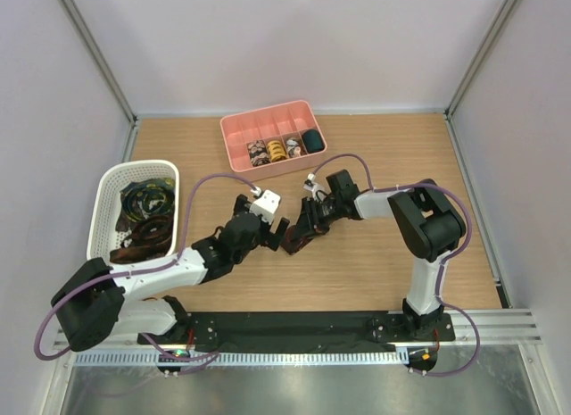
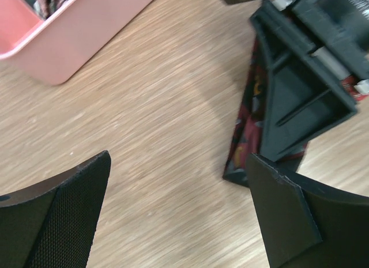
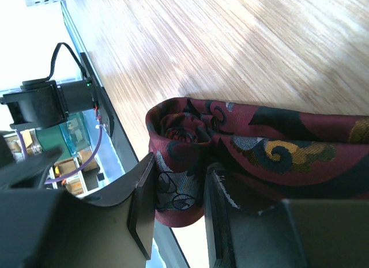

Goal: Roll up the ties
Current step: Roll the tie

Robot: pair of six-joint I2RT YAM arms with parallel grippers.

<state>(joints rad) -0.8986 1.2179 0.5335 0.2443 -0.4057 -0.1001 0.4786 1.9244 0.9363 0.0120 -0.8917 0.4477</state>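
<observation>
Right end effector (image 3: pixel 176 207) is seen closed partway on one tie (image 3: pixel 259 147) — dark red fabric with yellow and grey scrolls is pinched between its fingers, bunched into a loose fold at the end rather than wound into a tight spiral. Left end effector (image 2: pixel 179 216) is held wide open just beside it, and nothing is gripped; only bare wood is seen between its pads.

On the desk (image 1: pixel 401 147), both arms are brought together near the middle, and in the left wrist view the lower end of the held tie is seen touching the wood. At the left edge, the white mesh basket (image 1: pixel 143 164) is found loaded with a tangle of unrolled ties (image 1: pixel 143 214); their number cannot be counted. Toward the far side, the pink divided tray (image 1: pixel 228 143) is set, and four small coils (image 1: pixel 277 149) are lodged in its near row, one to a compartment; the far row appears unfilled.

The task is judged to be partly done — four ties are rolled and stowed, and a fifth is in hand, its roll barely begun at most. Much is left: the held tie is to be wound up and placed in a free compartment, and the heap in the basket is to be dealt with in the same way.
</observation>
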